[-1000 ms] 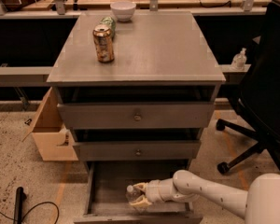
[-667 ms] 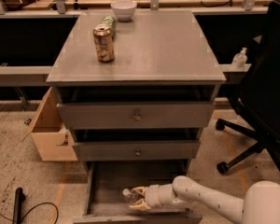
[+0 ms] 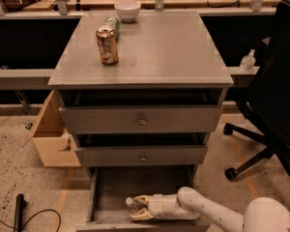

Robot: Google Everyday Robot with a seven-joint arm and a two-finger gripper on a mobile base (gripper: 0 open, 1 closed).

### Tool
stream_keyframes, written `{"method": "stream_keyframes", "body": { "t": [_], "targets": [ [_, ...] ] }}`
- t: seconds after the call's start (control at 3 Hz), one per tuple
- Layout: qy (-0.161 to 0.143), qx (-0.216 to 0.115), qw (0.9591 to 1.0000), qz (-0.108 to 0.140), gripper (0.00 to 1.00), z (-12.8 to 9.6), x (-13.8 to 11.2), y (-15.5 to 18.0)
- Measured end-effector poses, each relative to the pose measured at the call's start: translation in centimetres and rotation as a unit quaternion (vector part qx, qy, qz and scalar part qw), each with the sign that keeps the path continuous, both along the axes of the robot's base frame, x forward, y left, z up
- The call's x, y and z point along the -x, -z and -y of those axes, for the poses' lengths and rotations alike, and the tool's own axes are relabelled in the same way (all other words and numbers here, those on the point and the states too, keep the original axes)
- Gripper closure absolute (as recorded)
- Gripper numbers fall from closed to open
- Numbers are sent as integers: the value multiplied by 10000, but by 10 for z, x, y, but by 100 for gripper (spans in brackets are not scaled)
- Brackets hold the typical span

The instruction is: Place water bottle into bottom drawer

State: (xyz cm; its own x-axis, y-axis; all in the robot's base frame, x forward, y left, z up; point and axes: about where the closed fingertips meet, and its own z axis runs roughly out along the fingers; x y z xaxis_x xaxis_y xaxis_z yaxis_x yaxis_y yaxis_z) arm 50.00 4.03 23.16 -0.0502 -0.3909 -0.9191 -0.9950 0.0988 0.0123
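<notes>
You are looking at the gripper [image 3: 137, 208] sitting low inside the open bottom drawer [image 3: 106, 187], near its front edge. Its 2 fingers [image 3: 141, 198] are releasing the water bottle [image 3: 132, 205], which is lying on its side within the drawer. On the cabinet [image 3: 183, 57] top, 1 gold-brown can [image 3: 108, 45] is standing near a white bowl [image 3: 127, 11].

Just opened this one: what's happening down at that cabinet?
The robot's arm reaches low into the open bottom drawer. Its gripper is releasing the water bottle inside it, cap pointing left. Whether the bottle touches the drawer floor can't be told. A gold-brown can and a white bowl stand untouched on the cabinet top.
</notes>
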Motion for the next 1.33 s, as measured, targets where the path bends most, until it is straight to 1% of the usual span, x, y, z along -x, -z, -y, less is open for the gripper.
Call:
{"method": "stream_keyframes", "body": {
  "t": [0.33, 0.67, 1.0, 1.33],
  "targets": [
    [-83, 63, 9999, -27, 13, -4, -4, 2],
    [55, 336, 9994, -118, 0, 13, -8, -5],
    [472, 619, 9967, -245, 0, 45, -8, -22],
    [1194, 844, 9885, -393, 0, 94, 3, -52]
  ]
}}
